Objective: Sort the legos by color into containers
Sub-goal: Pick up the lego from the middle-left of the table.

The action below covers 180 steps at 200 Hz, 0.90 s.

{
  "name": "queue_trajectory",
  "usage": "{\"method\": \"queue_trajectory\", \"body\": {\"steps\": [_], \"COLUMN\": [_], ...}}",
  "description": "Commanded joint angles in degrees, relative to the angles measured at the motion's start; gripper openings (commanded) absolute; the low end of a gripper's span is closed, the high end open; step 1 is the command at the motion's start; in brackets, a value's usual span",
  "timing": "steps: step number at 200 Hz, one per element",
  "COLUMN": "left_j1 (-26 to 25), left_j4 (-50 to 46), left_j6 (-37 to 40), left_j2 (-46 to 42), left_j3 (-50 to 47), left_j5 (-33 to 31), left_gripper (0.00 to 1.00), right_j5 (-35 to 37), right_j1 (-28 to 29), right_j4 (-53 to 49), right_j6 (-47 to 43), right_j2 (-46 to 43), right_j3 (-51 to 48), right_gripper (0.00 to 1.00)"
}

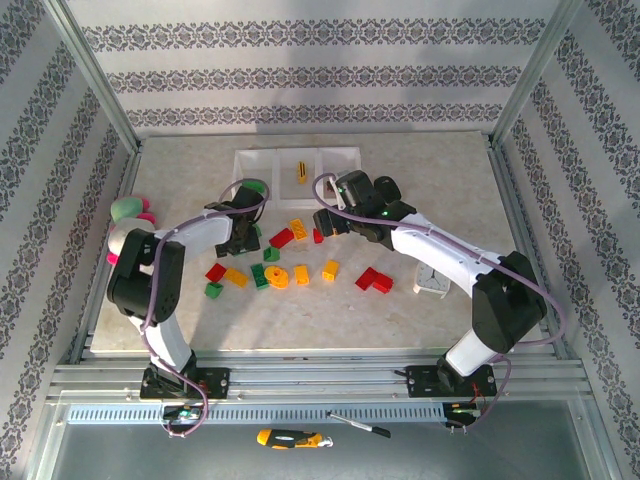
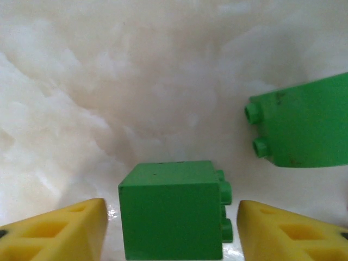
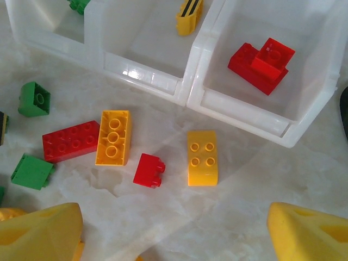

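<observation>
A green brick (image 2: 171,215) lies on its side on the table, studs to the right, between the yellow fingers (image 2: 60,231) of my open left gripper (image 2: 173,231), with a gap on each side. Another green brick (image 2: 304,122) lies just right of it. My right gripper (image 3: 176,228) hangs open above a small red brick (image 3: 148,170) and a yellow brick (image 3: 202,157), holding nothing. The white three-part tray (image 3: 187,92) holds red bricks (image 3: 261,65) in its right compartment, a yellow one (image 3: 188,13) in the middle and a green one (image 3: 80,4) in the left. From above, the left gripper (image 1: 245,240) and right gripper (image 1: 325,222) stand before the tray (image 1: 297,152).
Loose red, yellow and green bricks lie in a row mid-table, among them a red pair (image 1: 374,280) and a yellow one (image 1: 331,269). A plush toy (image 1: 135,212) sits at the left edge. A small white object (image 1: 432,283) stands right, under the right arm.
</observation>
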Motion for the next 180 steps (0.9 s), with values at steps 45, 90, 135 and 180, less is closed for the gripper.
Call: {"method": "queue_trajectory", "body": {"steps": [45, 90, 135, 180], "left_j1": [0.8, 0.8, 0.9, 1.6], "left_j4": [-3.0, -4.9, -3.3, -5.5], "left_j6": [0.7, 5.1, 9.7, 13.3], "left_j2": [-1.3, -6.3, -1.7, 10.3], "left_j3": [0.4, 4.6, 17.1, 34.8], "left_j5": [-0.1, -0.4, -0.4, -0.8], "left_gripper": [0.4, 0.39, 0.38, 0.38], "right_j5": [1.7, -0.1, -2.0, -2.1], "right_j1": [0.3, 1.2, 3.0, 3.4], "right_j4": [-1.7, -1.4, 2.4, 2.5], "right_j6": [-1.4, -1.3, -3.4, -3.7], "right_j2": [-0.3, -1.7, -2.5, -2.9], "right_j3": [1.6, 2.8, 3.6, 4.5], "right_gripper": [0.88, 0.88, 0.87, 0.87]}}
